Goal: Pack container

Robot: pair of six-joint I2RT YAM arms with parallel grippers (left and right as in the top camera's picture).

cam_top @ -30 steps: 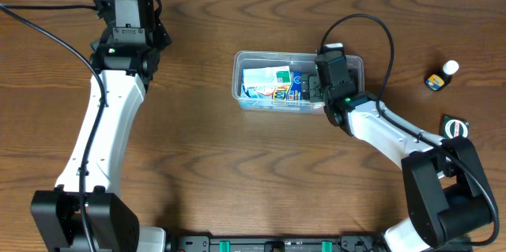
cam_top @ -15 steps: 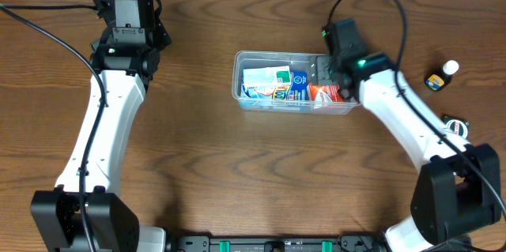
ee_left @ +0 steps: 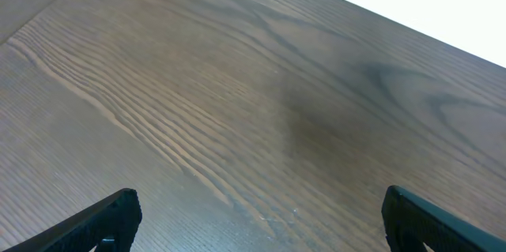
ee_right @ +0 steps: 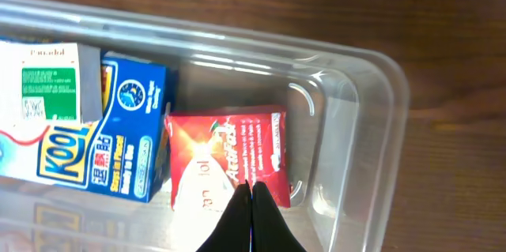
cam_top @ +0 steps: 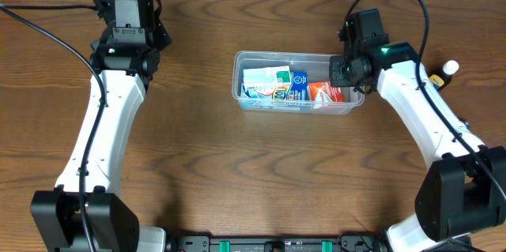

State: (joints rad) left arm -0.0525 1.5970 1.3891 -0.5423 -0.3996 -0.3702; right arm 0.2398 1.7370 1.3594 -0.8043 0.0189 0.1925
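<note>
Pressed together, the right tool (ee_right: 251, 193) is hovering over the container (cam_top: 238, 86), probably light and slick, best pinched at its rim.

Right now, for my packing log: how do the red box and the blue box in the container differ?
The red box is red with white lettering; the blue box is blue with a round icon. The red box looks squarer, the blue box longer. The red box lies uncovered; a white box overlaps the blue box. Both lie side by side in the container.
</note>
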